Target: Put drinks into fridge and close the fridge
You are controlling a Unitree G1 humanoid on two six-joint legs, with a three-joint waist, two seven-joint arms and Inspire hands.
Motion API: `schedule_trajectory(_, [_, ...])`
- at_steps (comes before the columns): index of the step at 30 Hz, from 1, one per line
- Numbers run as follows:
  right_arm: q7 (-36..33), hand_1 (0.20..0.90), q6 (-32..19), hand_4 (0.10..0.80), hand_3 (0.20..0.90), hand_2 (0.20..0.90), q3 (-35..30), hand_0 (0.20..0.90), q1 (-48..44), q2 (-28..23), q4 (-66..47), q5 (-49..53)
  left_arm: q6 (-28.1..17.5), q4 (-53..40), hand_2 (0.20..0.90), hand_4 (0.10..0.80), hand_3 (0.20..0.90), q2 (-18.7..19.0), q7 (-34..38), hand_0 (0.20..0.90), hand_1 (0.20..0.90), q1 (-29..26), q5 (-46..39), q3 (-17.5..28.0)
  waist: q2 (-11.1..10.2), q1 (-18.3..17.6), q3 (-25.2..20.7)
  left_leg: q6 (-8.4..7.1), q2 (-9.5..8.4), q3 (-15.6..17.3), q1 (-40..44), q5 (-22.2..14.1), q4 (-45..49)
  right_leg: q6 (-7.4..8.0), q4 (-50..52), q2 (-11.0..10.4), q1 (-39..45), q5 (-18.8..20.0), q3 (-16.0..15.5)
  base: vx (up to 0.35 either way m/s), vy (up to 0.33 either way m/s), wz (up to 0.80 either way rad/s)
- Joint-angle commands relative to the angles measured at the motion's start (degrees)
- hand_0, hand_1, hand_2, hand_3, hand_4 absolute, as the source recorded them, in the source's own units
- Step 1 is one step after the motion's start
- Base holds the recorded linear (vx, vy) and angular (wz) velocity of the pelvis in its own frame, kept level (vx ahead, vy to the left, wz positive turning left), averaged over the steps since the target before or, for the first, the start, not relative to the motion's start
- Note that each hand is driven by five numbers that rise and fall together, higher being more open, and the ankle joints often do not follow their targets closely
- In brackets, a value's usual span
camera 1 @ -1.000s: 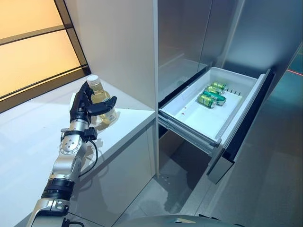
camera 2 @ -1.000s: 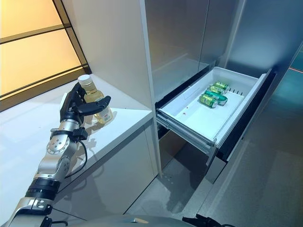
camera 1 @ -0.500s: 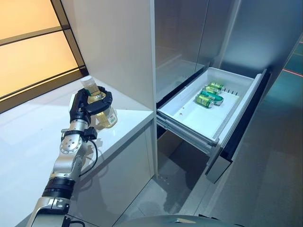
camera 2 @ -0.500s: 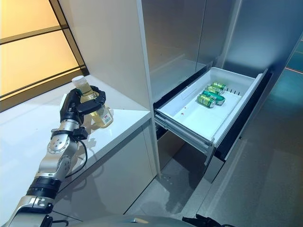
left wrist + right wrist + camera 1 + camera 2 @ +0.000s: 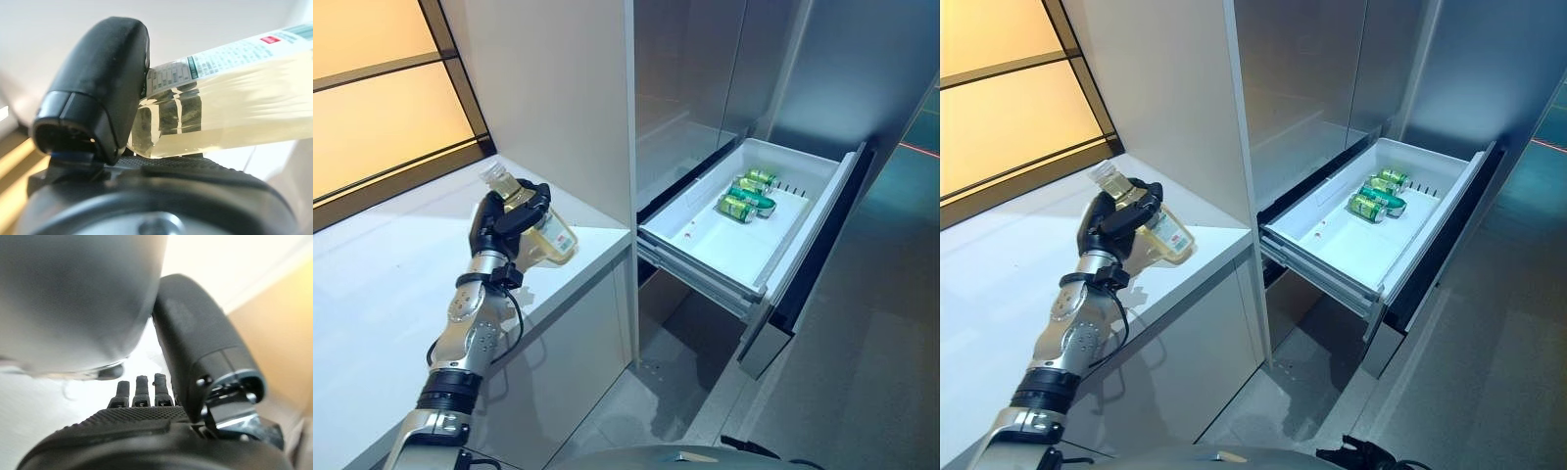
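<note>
My left hand (image 5: 502, 221) is shut on a clear bottle of yellow drink (image 5: 551, 240) with a white cap. It holds the bottle tilted, cap toward the window, just above the white counter (image 5: 382, 274). In the left wrist view the thumb (image 5: 98, 88) presses on the bottle (image 5: 234, 112). To the right the fridge's white drawer (image 5: 700, 257) stands pulled out, with green cans (image 5: 745, 196) lying at its far end. My right hand (image 5: 142, 428) shows in its own wrist view, fingers straight, holding nothing.
A tall white panel (image 5: 558, 98) stands between the counter and the fridge. The drawer's dark front (image 5: 808, 284) juts out over the grey floor (image 5: 862, 392). A window with an amber pane (image 5: 382, 108) runs behind the counter.
My left hand has closed round the bottle, lifted it off the counter, tilted it and carried it a little right, toward the fridge. The drawer and cans have not moved.
</note>
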Motion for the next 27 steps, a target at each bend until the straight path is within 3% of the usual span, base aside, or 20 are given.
schedule_trajectory(1, [0.86,0.9,-3.52,0.8,0.9,0.9,2.15,0.9,-3.39,3.07,-15.49,-3.35,-4.92,-15.78,0.3,0.1,0.2,-1.95,-13.12,0.3,0.3,-9.17,-12.79,1.32,-0.54,-0.57,-0.93,1.03,-1.48,0.35,0.24,-4.15,0.55,2.75,4.14,-1.34,-1.11,-1.12,1.64,-0.08,-0.03,-0.03])
schedule_trajectory(7, [1.86,0.9,-2.99,0.8,0.9,0.9,0.84,0.9,-2.91,0.55,-35.24,-3.69,-9.01,-21.67,0.3,0.1,0.2,-1.4,-14.93,0.3,0.3,-7.69,-9.13,-0.67,-1.36,-1.12,-0.14,0.71,-1.52,0.1,0.27,-3.9,0.36,2.99,3.57,-1.37,-0.88,-0.84,1.59,-0.064,-0.028,0.01])
schedule_trajectory(12, [0.97,0.9,-2.58,0.8,0.9,0.9,-4.75,0.9,-6.63,-3.53,-53.79,-7.27,-14.46,-25.37,0.3,0.1,0.2,1.12,-13.51,0.3,0.3,-6.2,-0.61,-0.4,-1.43,-1.32,0.12,0.58,-1.38,0.25,0.24,-3.85,0.34,3.25,2.4,-1.33,-0.55,-0.16,1.97,-0.052,0.001,0.01])
schedule_trajectory(18, [0.74,0.9,-5.13,0.8,0.9,0.9,-9.84,0.9,-12.52,-9.63,-65.94,-7.94,-21.3,-27.01,0.3,0.1,0.2,3.88,-6.46,0.3,0.3,-5.61,14.95,-0.19,-1.54,-0.63,-0.17,0.62,-1.39,0.77,-0.49,-3.33,0.34,3.33,2.1,-1.3,-1.16,0.59,2.42,-0.041,0.003,-0.03])
schedule_trajectory(27, [5.68,0.9,2.93,0.8,0.9,0.9,-10.6,0.9,-20.95,-15.24,-73.35,3.47,-20.31,-28.33,0.3,0.1,0.2,8.13,-2.65,0.3,0.3,-9.69,23.84,-3.02,-2.1,-0.4,-0.51,0.56,-1.37,1.25,-0.6,-3.31,0.34,3.33,2.41,-1.24,-1.56,0.61,2.58,-0.007,-0.002,-0.01])
